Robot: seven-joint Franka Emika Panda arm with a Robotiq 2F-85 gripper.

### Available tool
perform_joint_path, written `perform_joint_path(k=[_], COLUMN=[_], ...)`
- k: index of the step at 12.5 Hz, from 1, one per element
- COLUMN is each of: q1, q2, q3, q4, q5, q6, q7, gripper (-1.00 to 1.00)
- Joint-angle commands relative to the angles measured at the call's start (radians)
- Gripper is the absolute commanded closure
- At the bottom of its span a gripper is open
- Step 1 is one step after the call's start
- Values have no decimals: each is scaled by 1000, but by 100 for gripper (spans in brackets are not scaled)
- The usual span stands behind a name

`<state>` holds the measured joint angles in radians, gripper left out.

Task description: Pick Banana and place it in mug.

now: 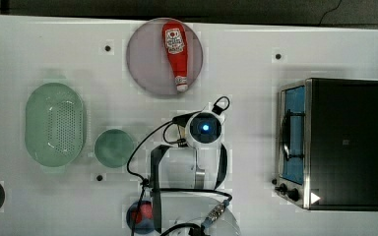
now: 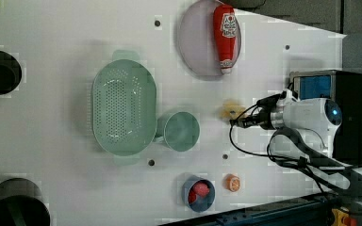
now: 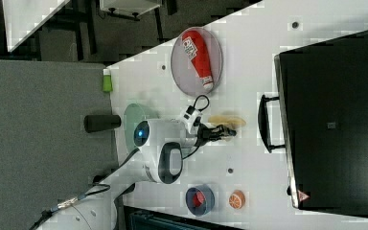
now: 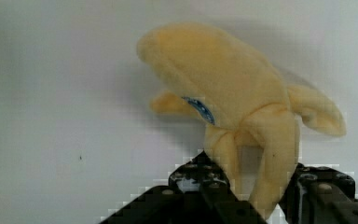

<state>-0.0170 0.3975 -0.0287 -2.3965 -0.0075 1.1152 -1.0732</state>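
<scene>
Because the fingers (image 4: 256, 196) straddle the plush banana (image 4: 235, 88) at its peel flaps, they look closed on that soft fabric, though how firm the hold is cannot be told. It lies on the white counter (image 2: 52, 141), light and squashy; gripping the thicker body seems safer. Farther off stands the mug (image 2: 181, 131), well apart.
</scene>
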Motion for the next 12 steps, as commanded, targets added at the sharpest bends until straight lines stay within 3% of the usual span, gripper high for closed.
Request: perform_joint_path(k=[1, 8, 12], q1=[-9, -6, 10], q2=[-82, -473, -601], q3=[-14, -28, 28], q4=[-2, 72, 169], q5=[-1, -1, -1], q6=[-22, -471, -744], q7=[-37, -20, 139], gripper=[37, 37, 37])
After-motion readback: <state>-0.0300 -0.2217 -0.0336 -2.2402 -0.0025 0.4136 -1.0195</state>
